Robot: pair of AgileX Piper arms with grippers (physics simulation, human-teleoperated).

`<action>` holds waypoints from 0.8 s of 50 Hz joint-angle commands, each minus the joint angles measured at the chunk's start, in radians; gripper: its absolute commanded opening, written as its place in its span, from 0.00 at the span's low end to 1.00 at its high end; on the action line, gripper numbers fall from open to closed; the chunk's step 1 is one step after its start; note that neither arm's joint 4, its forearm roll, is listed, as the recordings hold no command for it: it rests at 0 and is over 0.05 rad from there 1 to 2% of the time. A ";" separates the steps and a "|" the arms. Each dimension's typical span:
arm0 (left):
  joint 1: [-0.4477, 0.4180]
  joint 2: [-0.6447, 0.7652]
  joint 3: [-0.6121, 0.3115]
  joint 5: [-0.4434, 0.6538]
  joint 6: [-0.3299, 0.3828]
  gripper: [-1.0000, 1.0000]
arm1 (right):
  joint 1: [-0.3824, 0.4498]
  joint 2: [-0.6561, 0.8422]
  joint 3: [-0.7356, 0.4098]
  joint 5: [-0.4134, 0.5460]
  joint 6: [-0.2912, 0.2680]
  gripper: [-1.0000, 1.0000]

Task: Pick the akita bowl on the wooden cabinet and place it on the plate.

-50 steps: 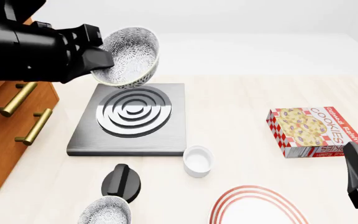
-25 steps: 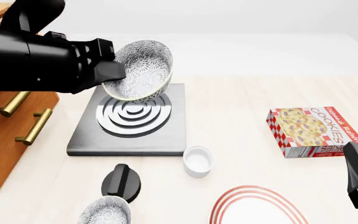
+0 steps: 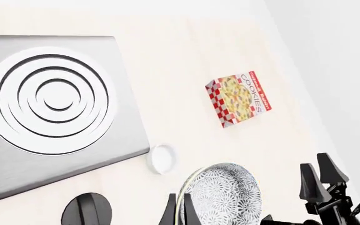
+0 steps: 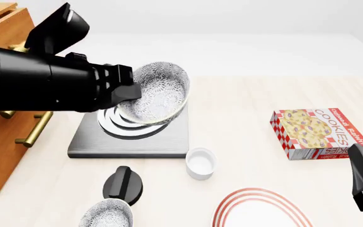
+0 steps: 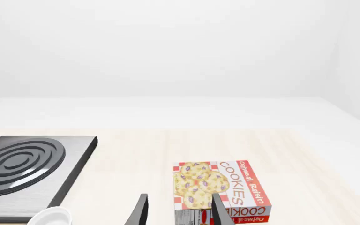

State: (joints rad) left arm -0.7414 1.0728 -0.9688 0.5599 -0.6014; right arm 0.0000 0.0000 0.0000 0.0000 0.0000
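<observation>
The carry step is in hand: the left gripper (image 4: 130, 90) is clamped on the rim of the akita bowl (image 4: 159, 93), held tilted in the air over the stove slab (image 4: 131, 137); the right gripper (image 5: 178, 211) idles with jaws apart; next, I judge, comes a swing toward the plate (image 4: 263, 208) at the near counter edge, levelling before lowering.

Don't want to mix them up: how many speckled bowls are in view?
2. One akita bowl is held tilted in the left claw above the stove slab; its twin bowl sits at the table's near edge.
</observation>
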 commanded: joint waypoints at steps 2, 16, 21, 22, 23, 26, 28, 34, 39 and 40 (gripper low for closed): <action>-0.028 0.019 0.020 -0.025 0.006 0.00 | 0.000 0.000 0.000 0.000 0.000 1.00; -0.064 0.059 0.036 -0.053 0.004 0.00 | 0.000 0.000 0.000 0.000 0.000 1.00; -0.080 0.072 0.044 -0.063 -0.001 0.00 | 0.000 0.000 0.000 0.000 0.000 1.00; -0.084 0.076 0.047 -0.066 -0.001 0.00 | 0.000 0.000 0.000 0.000 0.000 1.00; -0.087 0.077 0.049 -0.067 -0.001 0.00 | 0.000 0.000 0.000 0.000 0.000 1.00; -0.092 0.081 0.052 -0.070 -0.001 0.00 | 0.000 0.000 0.000 0.000 0.000 1.00; -0.096 0.084 0.053 -0.072 -0.001 0.00 | 0.000 0.000 0.000 0.000 0.000 1.00; -0.113 0.092 0.065 -0.080 -0.005 0.00 | 0.000 0.000 0.000 0.000 0.000 1.00; -0.131 0.100 0.075 -0.088 -0.010 0.00 | 0.000 0.000 0.000 0.000 0.000 1.00; -0.131 0.100 0.075 -0.088 -0.010 0.00 | 0.000 0.000 0.000 0.000 0.000 1.00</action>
State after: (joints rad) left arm -0.8467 1.1611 -0.9046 0.4875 -0.6109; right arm 0.0000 0.0000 0.0000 0.0000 0.0000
